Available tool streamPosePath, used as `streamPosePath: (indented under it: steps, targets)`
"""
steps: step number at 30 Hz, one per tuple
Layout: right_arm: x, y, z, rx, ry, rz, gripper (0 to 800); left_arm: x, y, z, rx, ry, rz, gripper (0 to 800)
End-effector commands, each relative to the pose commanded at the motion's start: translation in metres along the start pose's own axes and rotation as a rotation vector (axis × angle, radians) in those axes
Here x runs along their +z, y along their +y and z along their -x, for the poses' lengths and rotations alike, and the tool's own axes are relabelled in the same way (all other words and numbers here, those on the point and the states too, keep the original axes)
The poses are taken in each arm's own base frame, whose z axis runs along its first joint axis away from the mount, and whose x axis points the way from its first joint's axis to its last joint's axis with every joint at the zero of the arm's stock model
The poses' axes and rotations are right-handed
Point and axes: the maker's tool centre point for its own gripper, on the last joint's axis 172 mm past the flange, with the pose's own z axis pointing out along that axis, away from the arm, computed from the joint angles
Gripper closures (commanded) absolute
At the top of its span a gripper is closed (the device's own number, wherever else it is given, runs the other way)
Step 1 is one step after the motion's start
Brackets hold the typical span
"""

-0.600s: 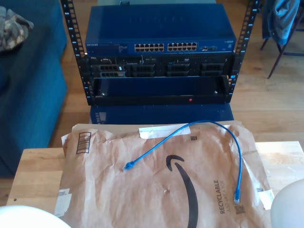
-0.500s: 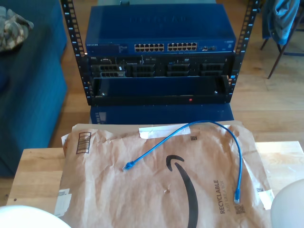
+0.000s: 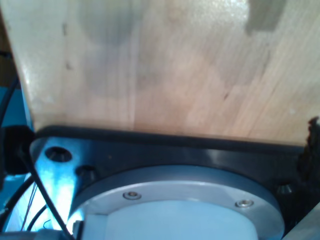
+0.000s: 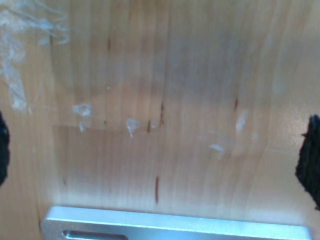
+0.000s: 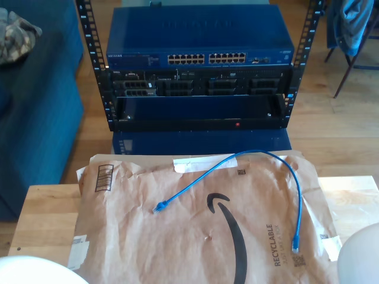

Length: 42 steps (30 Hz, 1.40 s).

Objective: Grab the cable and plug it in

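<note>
The cable (image 5: 254,155) lies loose in an arch on a brown paper mailer (image 5: 195,236) spread over the wooden table (image 5: 44,219), one plug (image 5: 159,207) toward the exterior view's left, the other (image 5: 295,244) toward its right. Beyond stands a rack (image 5: 198,65) holding a blue network switch (image 5: 201,56). Both wrist views look at bare wood; both grippers are spread.
</note>
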Motion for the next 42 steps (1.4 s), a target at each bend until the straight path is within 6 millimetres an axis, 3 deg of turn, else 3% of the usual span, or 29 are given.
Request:
streamPosePath:
  steps: [42]
  targets:
    - [-0.0059, -0.0001, -0.0054, -0.008, 0.021, 0.003, 8, -0.0001, 0.0000, 0.0005, 0.000, -0.003, 0.000, 0]
